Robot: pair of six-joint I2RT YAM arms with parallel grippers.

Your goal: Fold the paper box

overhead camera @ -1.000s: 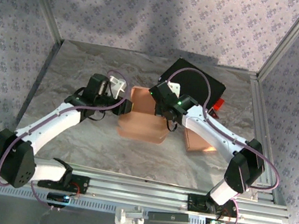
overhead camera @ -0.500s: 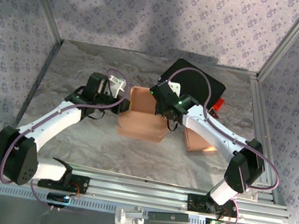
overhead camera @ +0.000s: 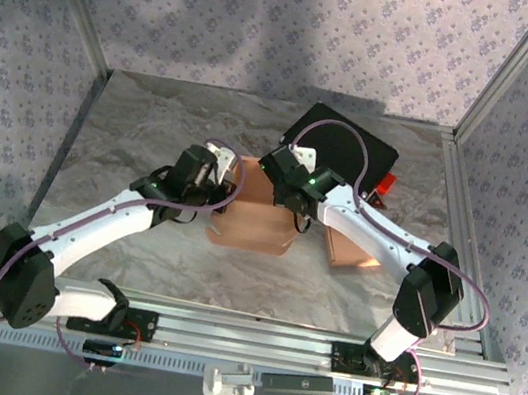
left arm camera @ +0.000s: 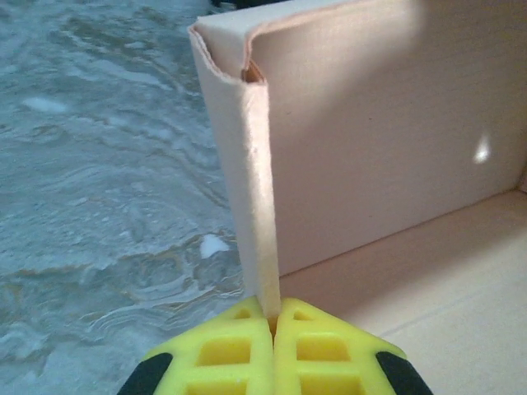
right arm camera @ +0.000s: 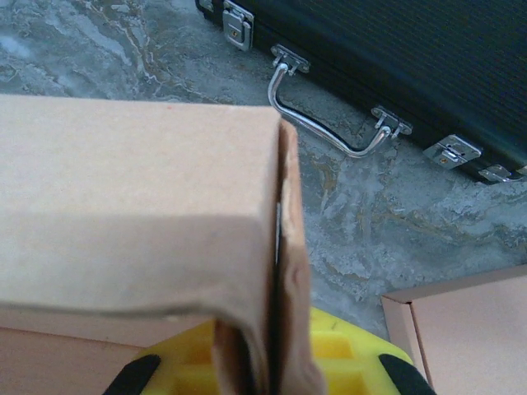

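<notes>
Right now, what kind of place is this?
Probably a robot test booth: the left arm and right arm bolted to a metal rail, with patterned walls around a marbled table.

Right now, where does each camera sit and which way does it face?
Top: above and behind the bases, looking down on the table; both arms, box between them.
Left wrist: looks along the left end effector, shut on the box wall.
Right wrist: looks past the right end effector, shut on a box flap, toward the black case.
Shared: all show the box; top and right wrist show the black case.
</notes>
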